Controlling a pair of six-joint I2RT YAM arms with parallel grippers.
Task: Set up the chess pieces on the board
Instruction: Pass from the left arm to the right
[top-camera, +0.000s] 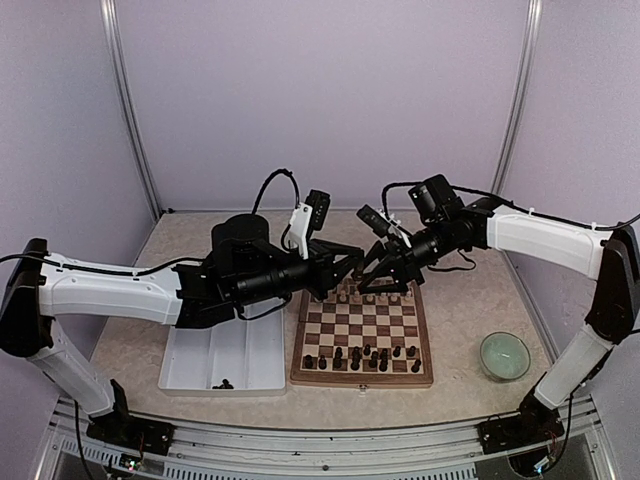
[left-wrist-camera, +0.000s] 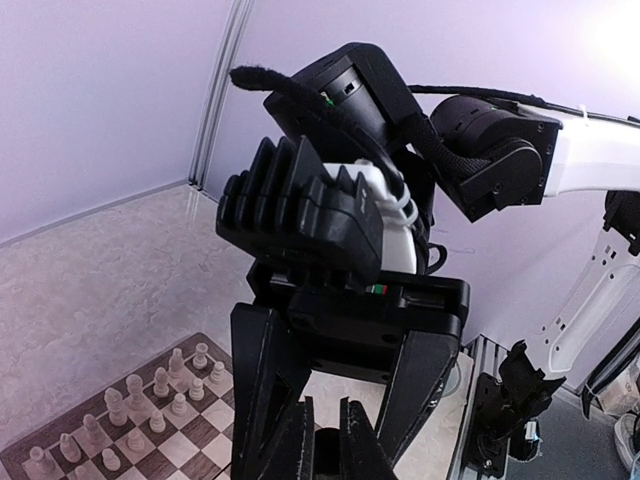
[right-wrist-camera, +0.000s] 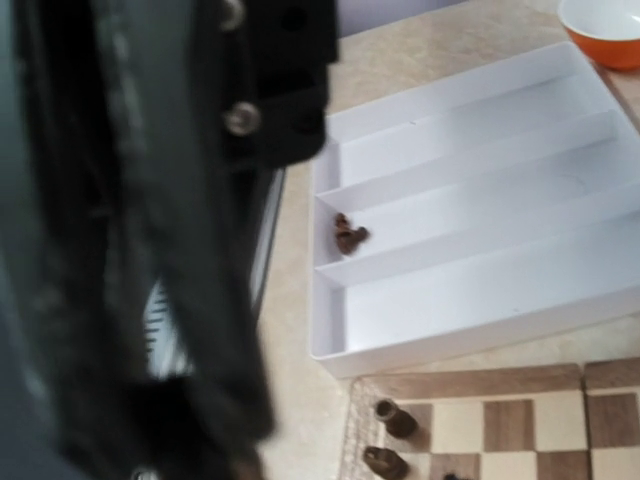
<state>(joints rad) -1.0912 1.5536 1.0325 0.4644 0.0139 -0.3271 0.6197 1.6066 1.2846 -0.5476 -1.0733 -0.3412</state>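
The board (top-camera: 362, 338) lies at the table's middle. Dark chess pieces (top-camera: 358, 357) stand on its near rows and cream ones on the far row. Both grippers meet above the far edge. My left gripper (top-camera: 349, 266) (left-wrist-camera: 327, 440) is shut on a small dark chess piece (left-wrist-camera: 327, 452) that shows between its fingertips. My right gripper (top-camera: 378, 268) faces it, open, and its wide black fingers (left-wrist-camera: 262, 390) straddle the left fingertips without touching them. In the right wrist view a blurred black mass fills the left side. Two dark pieces (right-wrist-camera: 396, 420) stand at the board's corner.
A white divided tray (top-camera: 200, 365) lies left of the board with a few dark pieces (top-camera: 225, 383) (right-wrist-camera: 350, 236) in it. A green bowl (top-camera: 505, 355) sits at the right. An orange bowl (right-wrist-camera: 605, 25) shows beyond the tray. Cream pieces (left-wrist-camera: 130, 405) stand below the grippers.
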